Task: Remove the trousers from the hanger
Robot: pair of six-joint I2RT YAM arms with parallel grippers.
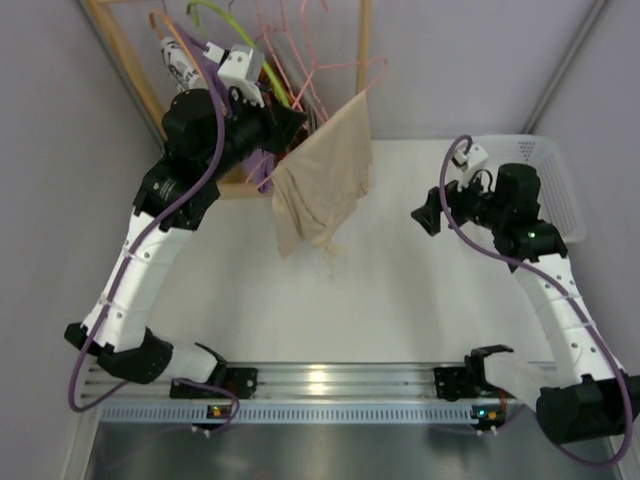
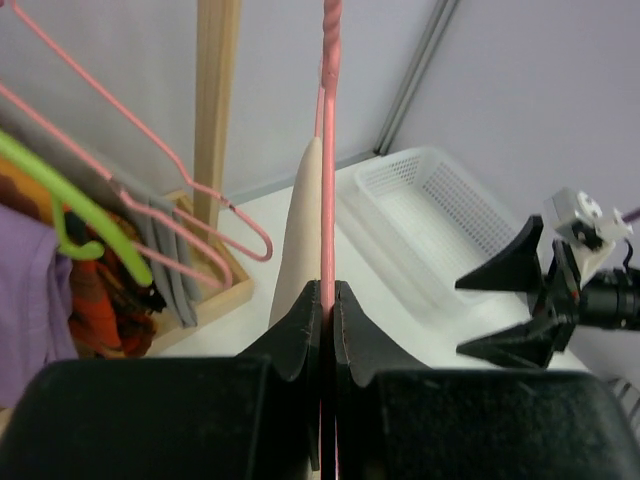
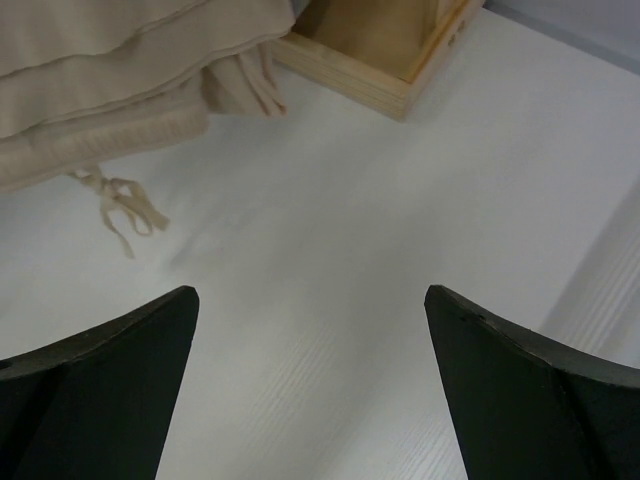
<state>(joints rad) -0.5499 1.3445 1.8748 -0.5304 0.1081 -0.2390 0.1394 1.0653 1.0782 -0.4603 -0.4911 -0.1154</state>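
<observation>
The beige trousers (image 1: 322, 180) hang folded over the bar of the pale-pink wire hanger (image 1: 368, 80), with their lower end and drawstring hanging above the white table. My left gripper (image 1: 298, 125) is at the hanger's left end, shut on the pink wire. In the left wrist view the wire of the hanger (image 2: 327, 150) runs straight up out of the left gripper (image 2: 328, 295), with the trousers (image 2: 305, 230) edge-on behind it. My right gripper (image 1: 425, 215) stands open to the right of the trousers, apart from them. In the right wrist view this gripper (image 3: 310, 295) holds nothing, and the trousers (image 3: 120, 60) lie at the upper left.
A wooden rack (image 1: 120, 50) at the back left carries several more hangers, among them a lime-green one (image 1: 235, 35), and a purple garment (image 2: 25, 290). Its wooden base (image 3: 390, 50) sits on the table behind the trousers. A white plastic basket (image 1: 555, 170) stands at the back right.
</observation>
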